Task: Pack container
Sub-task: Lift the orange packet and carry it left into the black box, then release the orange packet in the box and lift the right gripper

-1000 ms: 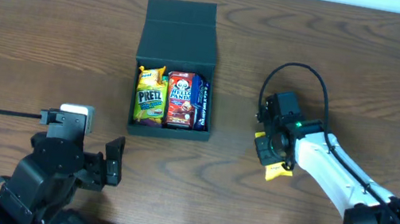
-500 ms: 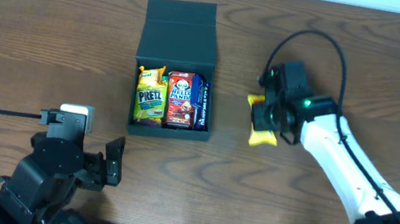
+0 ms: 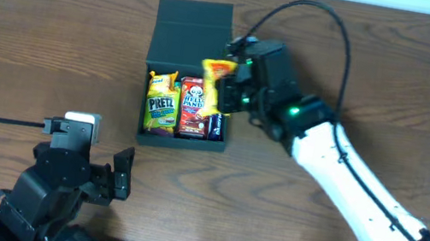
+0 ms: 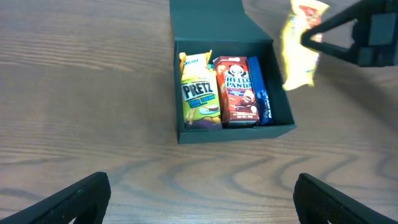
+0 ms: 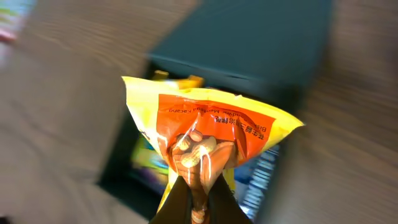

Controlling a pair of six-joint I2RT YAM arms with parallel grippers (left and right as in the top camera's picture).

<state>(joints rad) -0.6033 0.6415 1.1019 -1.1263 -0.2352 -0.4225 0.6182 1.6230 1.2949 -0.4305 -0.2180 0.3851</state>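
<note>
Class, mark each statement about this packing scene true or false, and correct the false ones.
1. The right hand grips a yellow packet in the air by the container. True.
2. The left hand is shut on a snack. False: it is open and empty, well away from the container.
3. The container's lid is closed. False: the flap is folded back and the inside shows.
4. A Pretz packet lies next to a Hello Panda box inside the container. True.
</note>
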